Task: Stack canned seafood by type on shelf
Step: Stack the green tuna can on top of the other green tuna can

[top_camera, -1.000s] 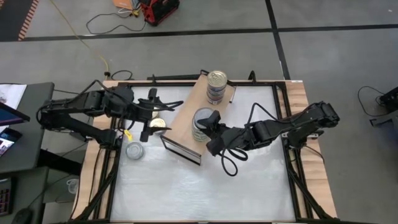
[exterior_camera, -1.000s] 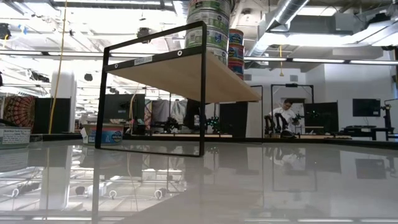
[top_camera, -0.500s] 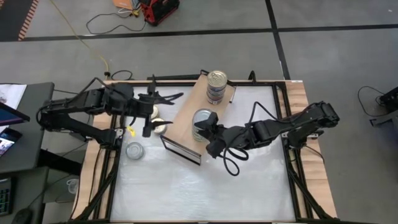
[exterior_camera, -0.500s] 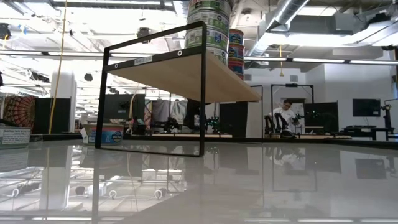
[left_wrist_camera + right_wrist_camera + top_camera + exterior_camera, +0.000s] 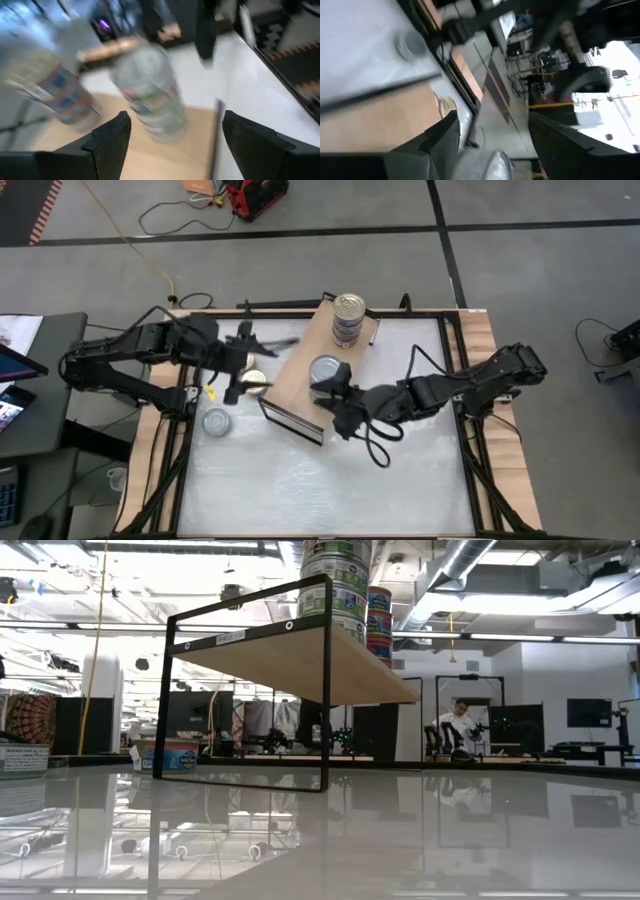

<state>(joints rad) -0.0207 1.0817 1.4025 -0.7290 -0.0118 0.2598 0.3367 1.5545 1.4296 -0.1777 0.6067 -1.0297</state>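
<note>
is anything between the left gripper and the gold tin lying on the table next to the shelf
Nothing visible. The left gripper, fingers open and empty, hangs high above the gold tin on the table, left of the shelf. The silver tin lies off to one side, out of the way.

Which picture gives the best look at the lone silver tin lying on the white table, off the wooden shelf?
The high view: the silver tin lies in full sight, apart from the shelf. The right wrist view catches it only as a small grey blur. The low view shows it only in part, at the left edge, and the left wrist view does not show it.
</note>
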